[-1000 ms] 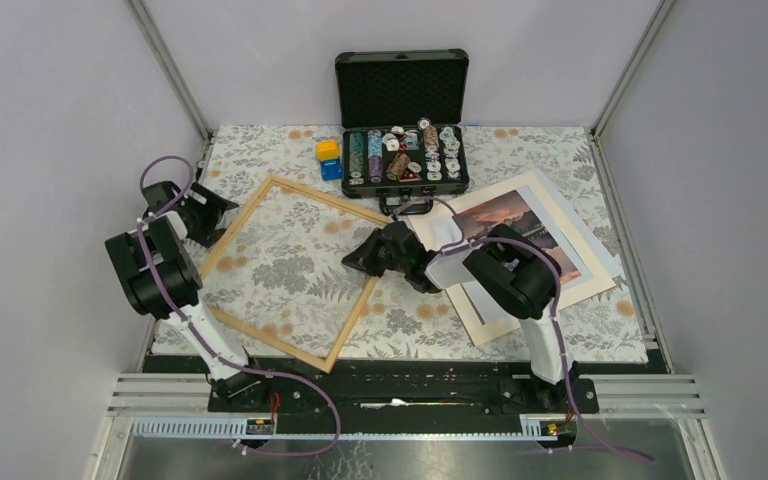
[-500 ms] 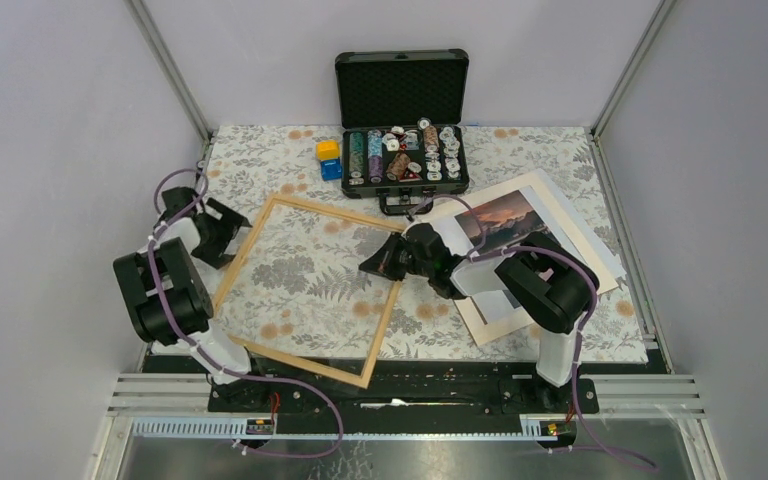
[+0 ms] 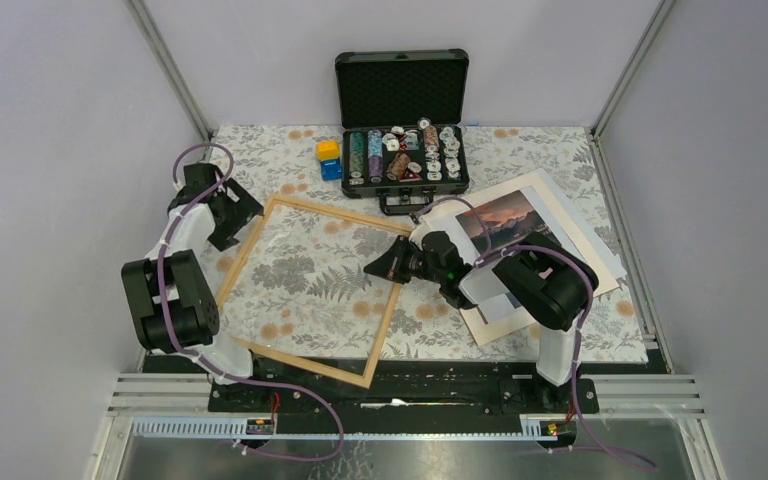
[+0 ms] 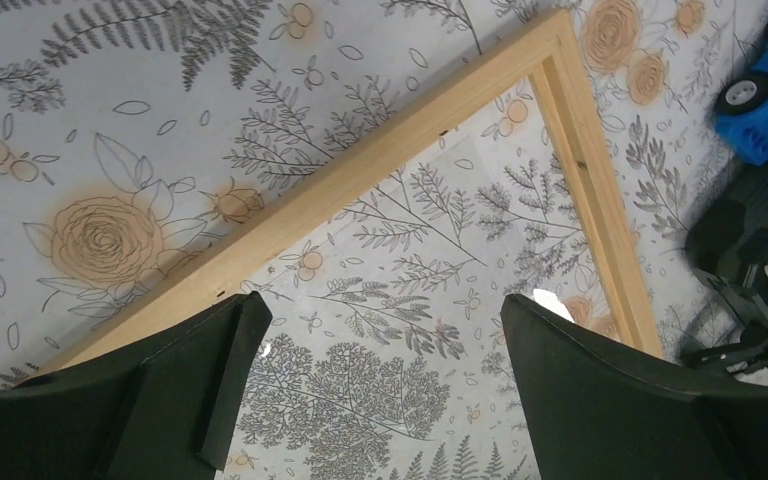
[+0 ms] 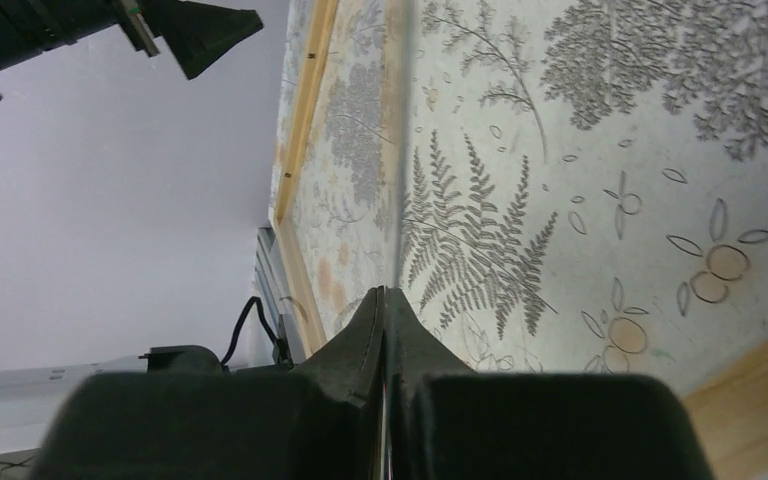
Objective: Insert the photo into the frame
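Observation:
The light wooden frame (image 3: pixel 315 208) lies flat on the floral cloth, with a clear pane glinting inside it. My right gripper (image 3: pixel 372 268) is at the frame's right rail, shut on the thin edge of that pane (image 5: pixel 396 150), which the right wrist view shows edge-on between the closed fingers (image 5: pixel 360 330). The sunset photo (image 3: pixel 505 215) lies to the right, partly under the right arm. My left gripper (image 3: pixel 243 222) hovers open by the frame's far left corner (image 4: pixel 560 40), with only cloth between its fingers (image 4: pixel 230 350).
An open black case (image 3: pixel 400 110) full of chips stands at the back, right behind the frame. Yellow and blue toy pieces (image 3: pixel 328 158) sit left of the case. A beige mat (image 3: pixel 570 215) and a white sheet (image 3: pixel 600 245) lie under the photo. Enclosure walls close in on both sides.
The frame has slid right and turned with my right gripper, which closed fully. My left arm has risen and shifted a little right, near the frame's far left corner, and stayed wide open.

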